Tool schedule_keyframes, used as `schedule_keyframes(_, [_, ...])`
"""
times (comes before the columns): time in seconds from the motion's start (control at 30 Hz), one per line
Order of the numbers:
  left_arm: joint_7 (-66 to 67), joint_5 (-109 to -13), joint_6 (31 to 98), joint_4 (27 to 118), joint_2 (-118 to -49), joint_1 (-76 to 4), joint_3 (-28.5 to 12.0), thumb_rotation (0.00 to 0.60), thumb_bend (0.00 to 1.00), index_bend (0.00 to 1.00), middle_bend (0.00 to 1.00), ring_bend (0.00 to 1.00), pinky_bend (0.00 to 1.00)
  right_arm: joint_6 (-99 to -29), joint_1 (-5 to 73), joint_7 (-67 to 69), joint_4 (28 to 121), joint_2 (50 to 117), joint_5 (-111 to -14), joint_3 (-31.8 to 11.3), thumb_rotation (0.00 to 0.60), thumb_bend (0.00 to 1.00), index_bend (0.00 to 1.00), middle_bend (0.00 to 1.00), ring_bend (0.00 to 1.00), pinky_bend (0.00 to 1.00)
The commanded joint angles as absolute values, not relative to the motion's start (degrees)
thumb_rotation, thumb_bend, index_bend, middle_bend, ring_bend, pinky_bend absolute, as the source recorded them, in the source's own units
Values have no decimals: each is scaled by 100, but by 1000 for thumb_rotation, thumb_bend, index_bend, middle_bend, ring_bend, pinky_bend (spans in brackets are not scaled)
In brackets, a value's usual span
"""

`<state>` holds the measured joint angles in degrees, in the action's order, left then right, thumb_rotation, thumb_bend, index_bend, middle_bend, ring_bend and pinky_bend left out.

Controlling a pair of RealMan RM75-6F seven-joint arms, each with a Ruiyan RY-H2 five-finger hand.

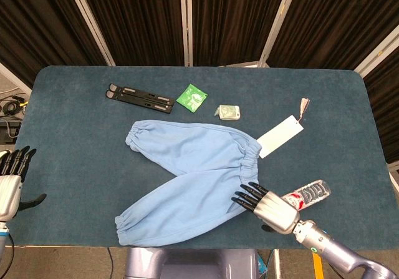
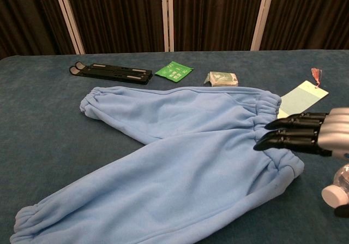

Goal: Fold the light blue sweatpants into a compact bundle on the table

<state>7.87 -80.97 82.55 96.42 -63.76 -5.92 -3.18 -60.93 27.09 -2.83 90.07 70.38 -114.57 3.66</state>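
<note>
Our right hand (image 1: 269,205), fingers straight and empty, seems just above the waistband (image 2: 271,125); we should grip both layers squarely, left hand (image 1: 9,182) open.

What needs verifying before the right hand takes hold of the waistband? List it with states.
1. Sweatpants lie flat, both legs spread: ok.
2. Right hand at the waistband corner, fingers straight and apart, holding nothing: ok.
3. Fingers touching the cloth: cannot tell.
4. Water bottle lies right beside the right hand, partly hidden by it; risk of a knock: not ok.
5. Paper tag touches the waistband's far end: not ok.
6. Left hand open at the table edge, far from the trouser cuffs: not ok for a two-handed fold.
</note>
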Motion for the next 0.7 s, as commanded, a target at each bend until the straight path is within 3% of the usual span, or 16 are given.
schedule_keyframes(0.03, [753, -8060, 8229, 9666, -6348, -598, -331, 600, 0, 0, 0, 0, 0, -5669, 2900, -758, 8918, 7328, -11385, 366, 600, 0, 121, 112, 0, 131])
schedule_keyframes(0.3, [663, -8084, 8223, 9696, -6298, -598, -324, 600, 0, 0, 0, 0, 0, -5507, 2989, -1395, 8657, 7770, -11248, 329, 600, 0, 178, 141, 19, 151])
schedule_keyframes(0.7, [543, -8104, 8222, 9702, -6258, -599, -326, 600, 0, 0, 0, 0, 0, -5804, 3134, -1728, 7770, 8292, -11118, 279, 600, 8, 247, 183, 74, 187])
